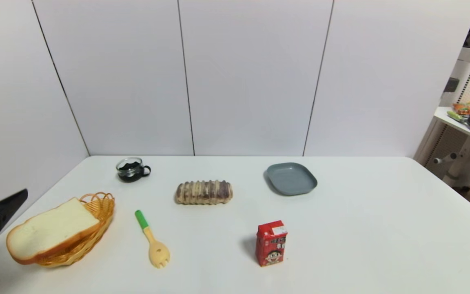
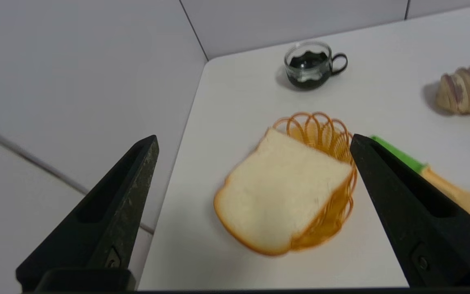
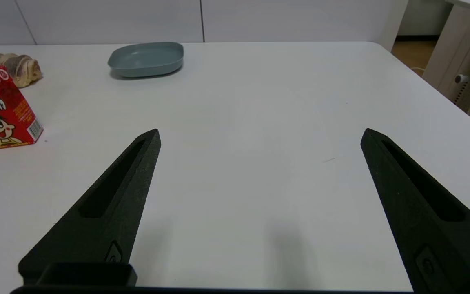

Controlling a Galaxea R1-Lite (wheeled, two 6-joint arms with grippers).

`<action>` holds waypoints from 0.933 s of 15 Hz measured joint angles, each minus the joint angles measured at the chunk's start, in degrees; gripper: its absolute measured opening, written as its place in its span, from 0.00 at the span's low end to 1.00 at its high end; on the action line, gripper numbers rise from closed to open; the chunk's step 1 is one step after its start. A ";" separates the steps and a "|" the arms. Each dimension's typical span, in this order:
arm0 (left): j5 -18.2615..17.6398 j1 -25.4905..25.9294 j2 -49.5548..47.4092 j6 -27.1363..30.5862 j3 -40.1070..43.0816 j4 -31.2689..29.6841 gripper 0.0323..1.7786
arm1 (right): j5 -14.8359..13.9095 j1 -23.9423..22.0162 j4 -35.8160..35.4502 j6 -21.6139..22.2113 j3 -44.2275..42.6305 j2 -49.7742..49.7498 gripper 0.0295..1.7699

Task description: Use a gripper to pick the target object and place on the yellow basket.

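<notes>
The thick white bread slice [image 1: 51, 228] with its orange-brown crust lies tilted across the yellow basket [image 1: 100, 208] at the table's near left, overhanging its near rim. The left wrist view shows the same bread slice [image 2: 284, 190] resting on the basket [image 2: 320, 130]. My left gripper [image 2: 253, 141] hangs open above and back from them, nothing between its fingers; one finger [image 1: 4, 210] shows at the head view's left edge. My right gripper [image 3: 259, 134] is open over bare table, out of the head view.
A ridged brown-striped bread roll [image 1: 204, 192] lies mid-table, a grey-blue plate [image 1: 292, 178] behind right, a red drink carton [image 1: 271, 243] in front. A green-handled spork [image 1: 152, 239] lies right of the basket. A glass cup [image 1: 131, 168] stands at the back left. The table's left edge is close to the basket.
</notes>
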 joint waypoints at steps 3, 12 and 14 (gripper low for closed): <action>0.29 -0.52 -13.48 -1.51 13.48 0.05 0.95 | 0.00 0.00 0.00 0.00 0.00 0.00 0.96; -13.67 0.24 -43.91 -6.92 29.17 8.91 0.95 | 0.00 0.00 -0.02 -0.02 0.00 0.00 0.96; -13.64 0.24 -46.00 -8.37 29.33 8.94 0.95 | 0.00 0.00 -0.02 -0.02 0.00 0.00 0.96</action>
